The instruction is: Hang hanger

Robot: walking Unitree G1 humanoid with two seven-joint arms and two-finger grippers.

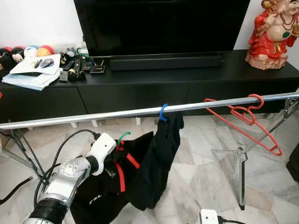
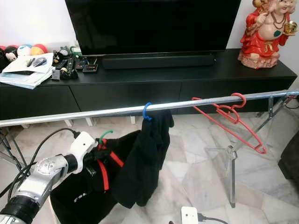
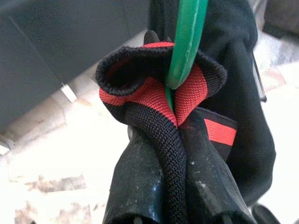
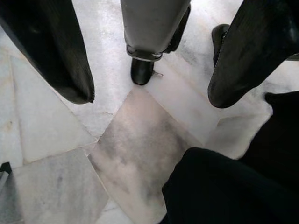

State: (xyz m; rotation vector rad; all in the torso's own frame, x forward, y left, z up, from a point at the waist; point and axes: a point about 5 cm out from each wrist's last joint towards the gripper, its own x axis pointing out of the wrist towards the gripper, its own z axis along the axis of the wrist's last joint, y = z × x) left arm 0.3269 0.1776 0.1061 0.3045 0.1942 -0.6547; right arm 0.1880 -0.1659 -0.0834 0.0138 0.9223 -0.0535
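Note:
A silver rail runs across in front of me. From it hang a blue hanger carrying a black garment and an empty red hanger further right. Below the rail, at the left, my left gripper is shut on a green hanger at its neck, pinching the red-and-black collar of the dark garment it carries. Its green hook points up, under the rail. My right gripper hangs low over the marble floor, fingers open and empty.
A black TV console with a television stands behind the rail. A red statue sits on its right end, papers and small toys on its left. The rack's metal legs stand at right and left.

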